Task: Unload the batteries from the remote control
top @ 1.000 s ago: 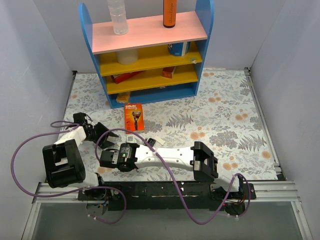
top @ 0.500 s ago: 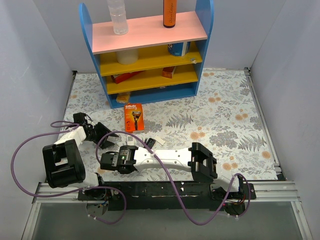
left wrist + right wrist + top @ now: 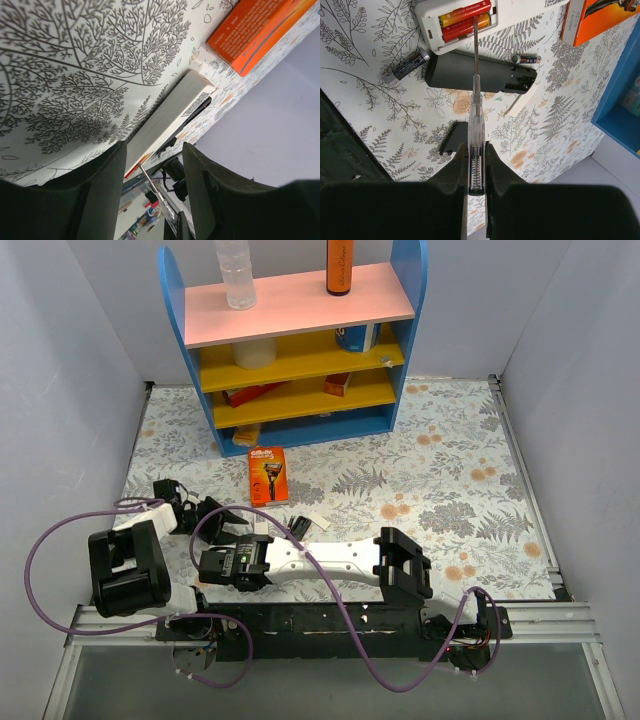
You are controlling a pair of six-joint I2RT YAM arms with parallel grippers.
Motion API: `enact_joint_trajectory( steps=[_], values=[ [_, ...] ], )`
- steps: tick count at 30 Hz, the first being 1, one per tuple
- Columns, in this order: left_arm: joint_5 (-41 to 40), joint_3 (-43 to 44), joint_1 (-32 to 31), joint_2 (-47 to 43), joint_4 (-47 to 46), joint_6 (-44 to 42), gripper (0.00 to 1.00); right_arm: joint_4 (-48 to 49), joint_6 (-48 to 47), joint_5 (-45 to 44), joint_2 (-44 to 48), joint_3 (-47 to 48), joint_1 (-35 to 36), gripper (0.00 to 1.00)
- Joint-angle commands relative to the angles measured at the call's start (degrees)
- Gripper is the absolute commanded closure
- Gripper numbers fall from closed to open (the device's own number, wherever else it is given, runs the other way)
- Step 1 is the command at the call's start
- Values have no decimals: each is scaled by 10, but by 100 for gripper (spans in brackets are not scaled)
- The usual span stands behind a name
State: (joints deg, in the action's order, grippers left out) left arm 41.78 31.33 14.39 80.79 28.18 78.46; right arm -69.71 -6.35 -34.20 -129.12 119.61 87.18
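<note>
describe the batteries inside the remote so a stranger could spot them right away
Find the blue shelf, then the orange razor package lying before it. Near that lies a white remote with its back open; the batteries are the two red-orange cylinders side by side inside, where the screwdriver points. The loose cells on the mat nearby are dark instead.

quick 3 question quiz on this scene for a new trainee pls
1. True or false: both red-orange batteries sit in the white remote.
2. What does the right gripper hold? A) screwdriver B) razor package C) loose battery
3. Fill in: the jaws of the left gripper are ____.
Key: 1 true; 2 A; 3 open.
</note>
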Motion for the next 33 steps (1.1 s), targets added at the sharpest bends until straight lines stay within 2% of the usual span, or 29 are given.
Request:
enact_joint_trajectory(
  steps=[1,10,17,24,33],
  values=[
    [32,2,-9,-16,-10,3,51,2,-6,2,-16,15,0,99],
    [25,-2,-53,10,-33,13,48,20,-27,-5,-16,26,0,99],
    [24,-7,-86,31,-52,27,55,42,-54,-36,-13,26,1,99],
    [25,-11,-89,32,-55,29,62,68,-83,-52,-11,31,4,99],
    [19,-2,-89,12,-32,22,61,64,-86,-36,6,-10,5,99]
  ],
)
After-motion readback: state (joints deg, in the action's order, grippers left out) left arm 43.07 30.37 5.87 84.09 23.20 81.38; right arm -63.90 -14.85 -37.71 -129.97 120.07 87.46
